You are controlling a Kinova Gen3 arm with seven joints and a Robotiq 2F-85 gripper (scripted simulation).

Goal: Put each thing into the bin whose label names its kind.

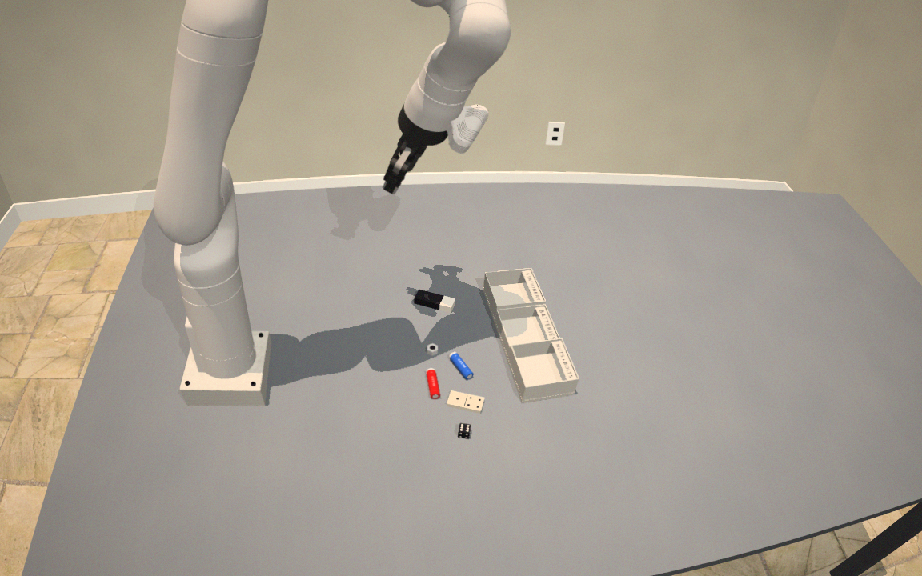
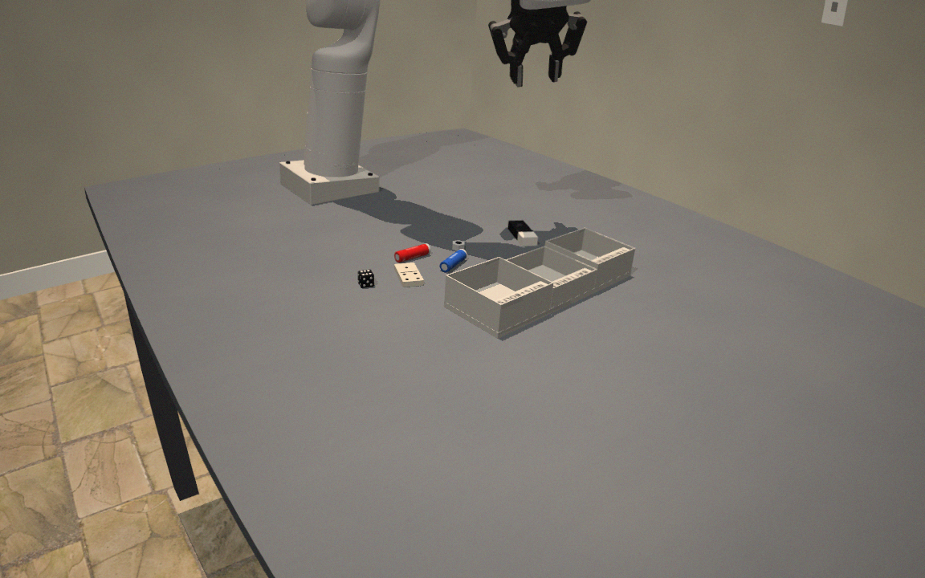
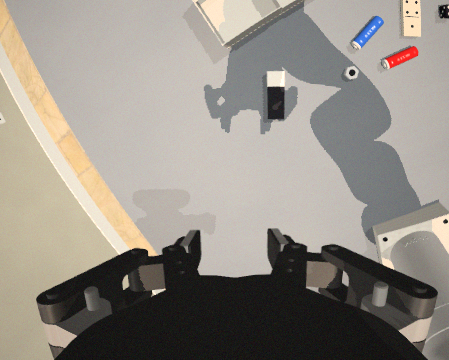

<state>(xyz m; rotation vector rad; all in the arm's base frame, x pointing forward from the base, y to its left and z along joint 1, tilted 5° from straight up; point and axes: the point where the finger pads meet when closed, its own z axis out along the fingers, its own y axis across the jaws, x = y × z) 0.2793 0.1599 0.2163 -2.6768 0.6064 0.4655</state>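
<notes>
Wrist view shows the row of three joined cream open-top bins [image 3: 214, 15] at the top edge of the frame, only partly in frame: no label can be read. In the top view the labels on the same bins [image 1: 519, 390] are too small to read with certainty. The black-and-white rectangular eraser [image 3: 275, 94] lies flat on the grey table [image 3: 151, 114], just beside the stationery end of the bins and apart from them, within the arm's shadow. Further along lie the small grey hex nut [image 3: 350, 72], the blue cylindrical battery [image 3: 367, 32] and the red cylindrical battery [image 3: 400, 58], each with white print too fine to read. Beyond them sit the cream domino tile [image 3: 411, 15] and the black die with white pips [image 3: 447, 10], the die close to the frame edge. All three compartments appear to hold nothing in the exterior view. The black two-finger gripper [image 2: 536, 71] hangs high above the far side of the table, well apart from every item, its fingers partly closed with nothing between them. The exterior view cuts off the arm above the gripper; the top view shows the white arm base [image 1: 258, 394].
</notes>
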